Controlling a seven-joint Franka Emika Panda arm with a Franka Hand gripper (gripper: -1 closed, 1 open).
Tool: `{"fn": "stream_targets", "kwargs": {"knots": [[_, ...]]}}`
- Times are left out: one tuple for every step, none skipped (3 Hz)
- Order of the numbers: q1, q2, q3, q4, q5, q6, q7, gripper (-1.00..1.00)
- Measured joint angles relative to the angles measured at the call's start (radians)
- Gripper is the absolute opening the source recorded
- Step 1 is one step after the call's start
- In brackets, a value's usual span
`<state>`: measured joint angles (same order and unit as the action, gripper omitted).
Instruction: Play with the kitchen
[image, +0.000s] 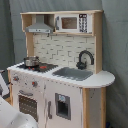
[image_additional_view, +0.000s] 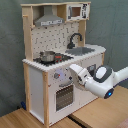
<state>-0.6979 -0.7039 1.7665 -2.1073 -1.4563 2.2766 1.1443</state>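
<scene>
The boxy white-and-pale-wood kitchen (image_additional_view: 50, 75) faces the glossy white arm's end effector (image_additional_view: 73, 67), which is fully open.

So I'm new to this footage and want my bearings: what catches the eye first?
The tall white and pale-wood toy kitchen fills both exterior views, with a small metal pot on its red-ringed hob and a black faucet over the sink. In the second exterior view, the white robot arm reaches toward the kitchen's front.
</scene>
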Motion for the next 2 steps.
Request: {"fn": "stream_targets", "kwargs": {"knots": [[-0.018,0.000,-0.003,0.000,-0.047,0.044,0.083,1.00],[-0.037,0.000,-0.003,0.000,-0.106,0.081,0.159,1.00]]}}
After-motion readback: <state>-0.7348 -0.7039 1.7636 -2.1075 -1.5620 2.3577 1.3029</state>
